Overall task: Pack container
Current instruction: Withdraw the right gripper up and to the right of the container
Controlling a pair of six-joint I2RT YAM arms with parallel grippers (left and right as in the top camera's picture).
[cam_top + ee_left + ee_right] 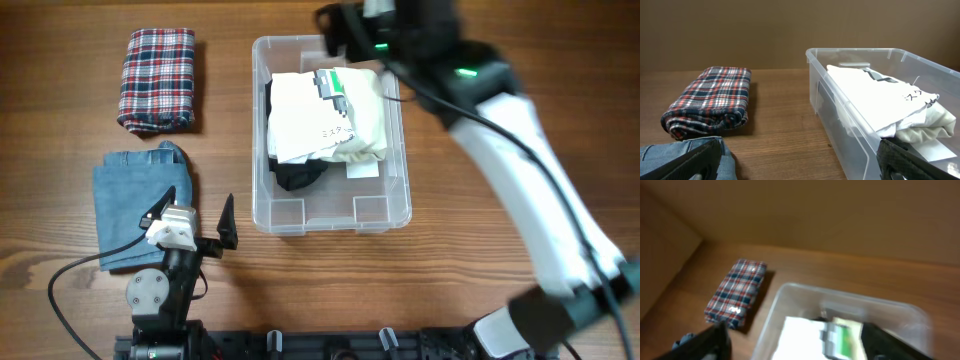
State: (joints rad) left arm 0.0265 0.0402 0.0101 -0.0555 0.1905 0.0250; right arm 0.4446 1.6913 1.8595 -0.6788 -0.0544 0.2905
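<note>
"While nothing is held, where is the container (330, 215)?"

"On the table (60, 100), a white garment (320, 110) over a dark garment (300, 175) inside. Right gripper (794, 327) hovers over its far end, jaws spread. Left gripper (197, 215) sits off its near-left corner, fully parted. Plaid cloth (157, 78) and jeans (135, 205) lie to its left."

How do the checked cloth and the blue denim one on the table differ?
The checked cloth is red, white and navy plaid; the denim piece is plain blue. The checked cloth lies far from the left gripper; the denim piece lies right by it. Both are folded, outside the container.
</note>
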